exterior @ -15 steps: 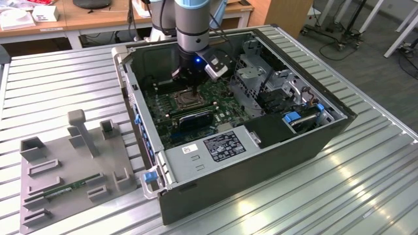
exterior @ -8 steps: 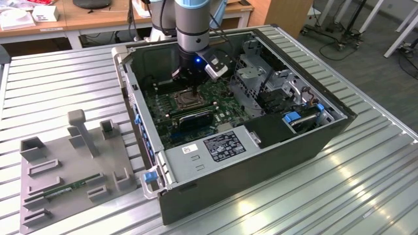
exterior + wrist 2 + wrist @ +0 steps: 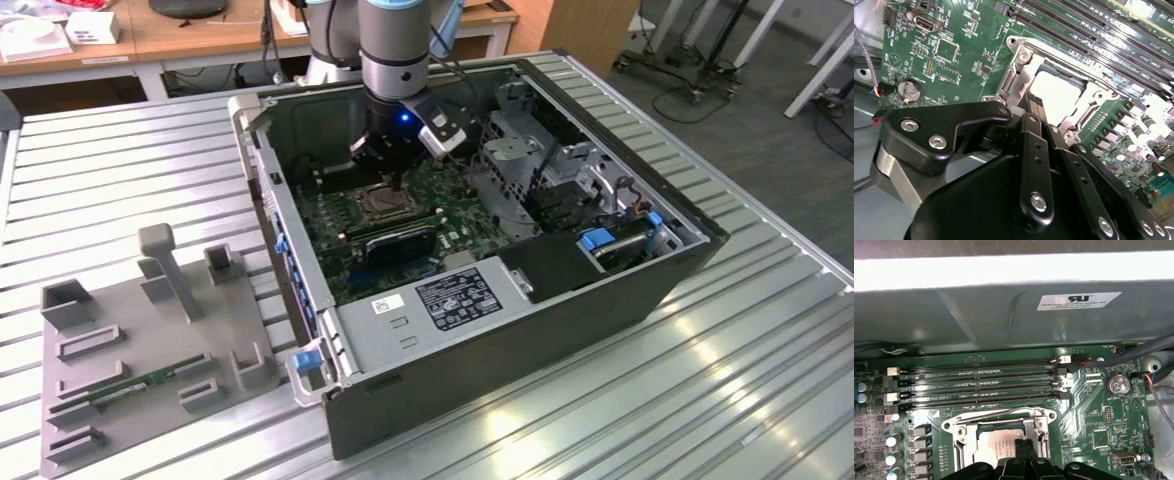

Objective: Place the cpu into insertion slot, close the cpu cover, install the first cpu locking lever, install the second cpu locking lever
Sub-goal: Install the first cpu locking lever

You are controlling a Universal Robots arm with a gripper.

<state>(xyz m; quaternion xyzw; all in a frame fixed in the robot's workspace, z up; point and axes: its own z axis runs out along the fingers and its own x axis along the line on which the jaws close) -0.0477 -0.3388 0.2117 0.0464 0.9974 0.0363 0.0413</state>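
Second wrist view: gripper (image 3: 1035, 107), fingers pressed together with nothing between them, tips directly over the socket edge. Cpu (image 3: 1056, 90) seated in its slot, cover (image 3: 1019, 75) framing it, inside the case (image 3: 641, 290) on the tabletop (image 3: 120, 170).

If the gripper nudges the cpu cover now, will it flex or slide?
The cpu cover looks like thin sheet metal with a cut-out centre, so probably slightly springy. It seems fixed over the cpu, so it likely pivots rather than slides. The gripper is directly over it.

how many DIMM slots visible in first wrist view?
4 memory slots, long parallel rows stacked between the case wall and the cpu cover. None hidden that I can tell.
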